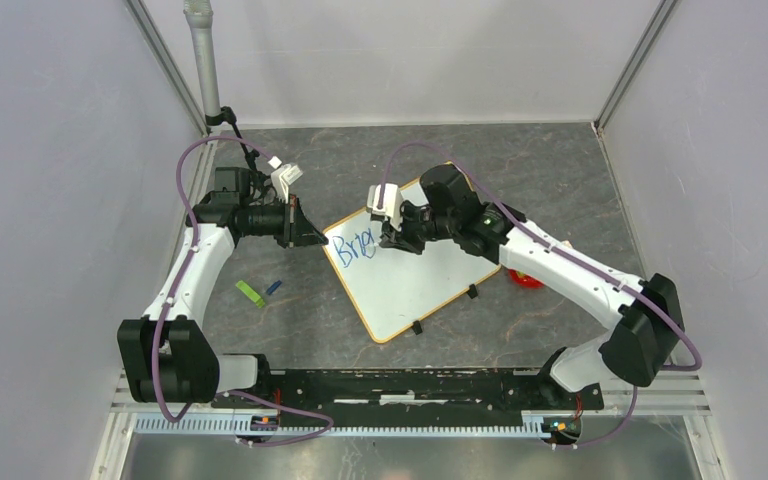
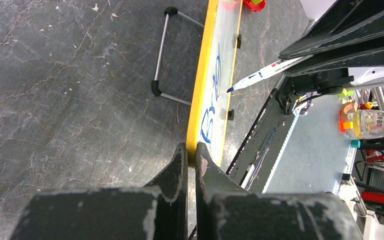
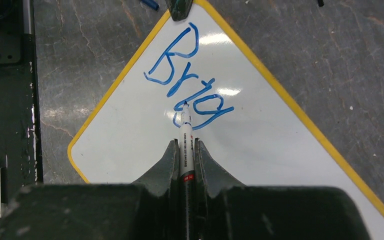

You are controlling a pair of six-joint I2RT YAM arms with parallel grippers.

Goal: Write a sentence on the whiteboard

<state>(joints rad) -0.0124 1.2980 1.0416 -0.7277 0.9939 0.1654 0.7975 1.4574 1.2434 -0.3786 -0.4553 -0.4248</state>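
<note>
The whiteboard point(image 1: 415, 275) lies tilted on the dark table, white with an orange-yellow frame. Blue lettering "Brig" point(image 3: 187, 82) stands near its left corner; the rest of the sentence does not show. My left gripper point(image 2: 191, 152) is shut on the board's yellow edge point(image 2: 200, 95) at that corner. My right gripper point(image 3: 185, 146) is shut on a white marker point(image 3: 185, 145), whose blue tip hovers above the board by the last letter. The marker also shows in the left wrist view point(image 2: 260, 75).
A green object point(image 1: 250, 293) and a small blue cap point(image 1: 274, 287) lie left of the board. A red thing point(image 1: 526, 280) sits behind the right arm. A wire stand point(image 2: 162, 55) sits behind the board. Enclosure walls close the left, right and back.
</note>
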